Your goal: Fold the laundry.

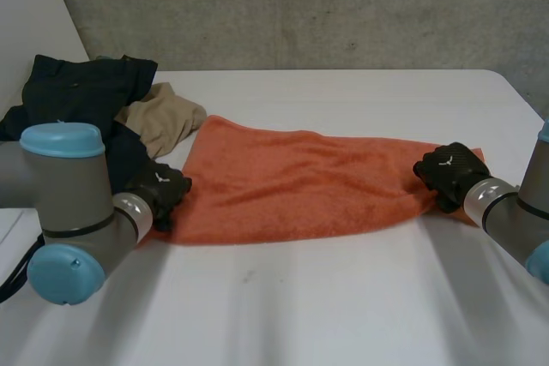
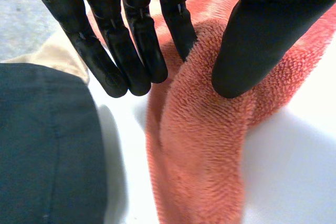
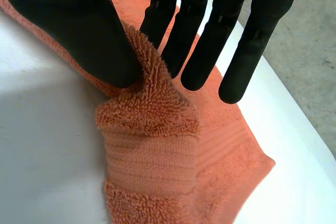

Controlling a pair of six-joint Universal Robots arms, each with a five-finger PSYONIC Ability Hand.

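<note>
Towel (image 1: 300, 182): orange terry, spread flat across the middle of the table (image 1: 343, 315), long side running from one hand to the other; not yet folded.
Left hand (image 1: 159, 190): on the towel's left edge, close to the near corner. Fingers are straight, and the thumb and one finger pinch a raised ridge of pile between them.
Right hand (image 1: 448, 173): on the right edge, just short of a corner. The thumb presses a bunched ridge of terry against the nearest finger (the other fingers lie straight over the cloth, clamping nothing).
Reason for the holds: one grip at each end probably lets both ends rise together, so the cloth stays taut and can be laid over itself evenly.
Dark clothes (image 1: 81, 92): heaped at the far left, just beside the left hand; likely waiting their turn.
Tan garment (image 1: 163, 122): crumpled against the dark heap, touching or nearly touching the towel's far-left corner.
Stage: judged early, with grips set and the first fold pending.
Risk: thin pinches may slip off the thick pile.
</note>
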